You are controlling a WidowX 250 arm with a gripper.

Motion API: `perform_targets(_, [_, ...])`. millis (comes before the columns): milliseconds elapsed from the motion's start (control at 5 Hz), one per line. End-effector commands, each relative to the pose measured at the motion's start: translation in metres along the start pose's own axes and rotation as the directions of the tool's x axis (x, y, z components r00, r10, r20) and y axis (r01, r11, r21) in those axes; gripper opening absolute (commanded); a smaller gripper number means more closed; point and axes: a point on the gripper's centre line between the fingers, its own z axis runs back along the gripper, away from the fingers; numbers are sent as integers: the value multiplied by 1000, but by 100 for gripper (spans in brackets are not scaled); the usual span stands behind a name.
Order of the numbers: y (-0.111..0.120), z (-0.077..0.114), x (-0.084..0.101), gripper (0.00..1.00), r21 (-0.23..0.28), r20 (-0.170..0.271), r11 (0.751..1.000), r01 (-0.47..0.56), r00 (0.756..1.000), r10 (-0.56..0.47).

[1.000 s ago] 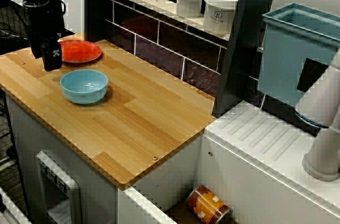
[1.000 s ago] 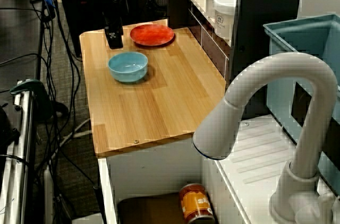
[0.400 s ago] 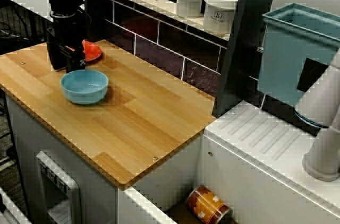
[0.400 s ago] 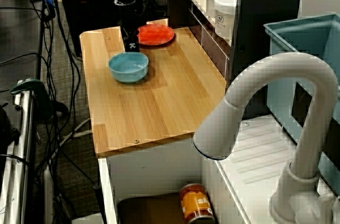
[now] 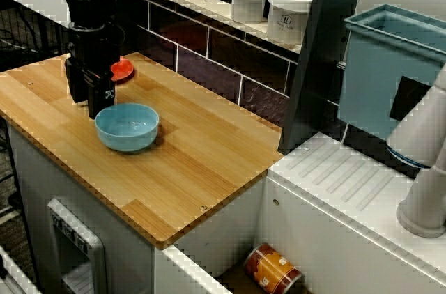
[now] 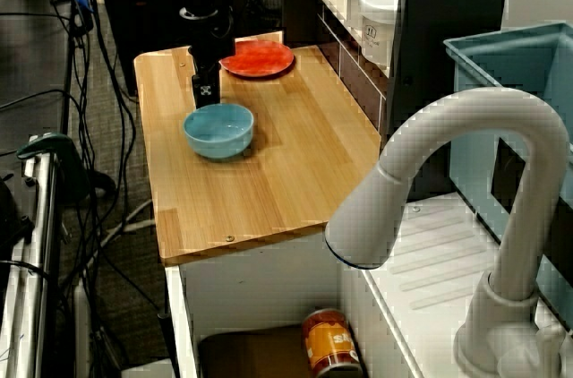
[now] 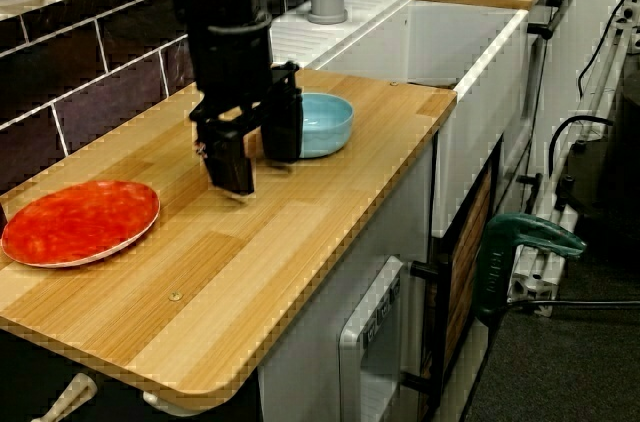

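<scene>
Blue bowl (image 5: 127, 127) shifted sinkward, tool (image 5: 88, 97) just beside (jaws apart)

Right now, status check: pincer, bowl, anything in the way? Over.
Pincer open, empty, low over counter. Blue bowl upright, close beside one finger; contact unclear. Red plate on the pincer's other side, clear of the bowl.

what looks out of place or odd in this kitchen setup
An orange-labelled can lies on its side down in the sink, an odd spot for it. Otherwise the blue bowl sits upright beside the open gripper, the red plate lies flat, and nothing is spilled.
</scene>
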Motion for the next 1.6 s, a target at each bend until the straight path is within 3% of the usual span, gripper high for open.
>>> perform_targets(0, [-23,18,5,100,24,40,999,27,999,-28])
perform_targets(800, [-55,12,-3,100,4,10,997,79,997,-79])
perform_targets(1000, [-67,11,-8,100,43,28,996,78,996,-79])
perform_targets(1400, [-76,15,-14,100,31,18,995,96,995,-96])
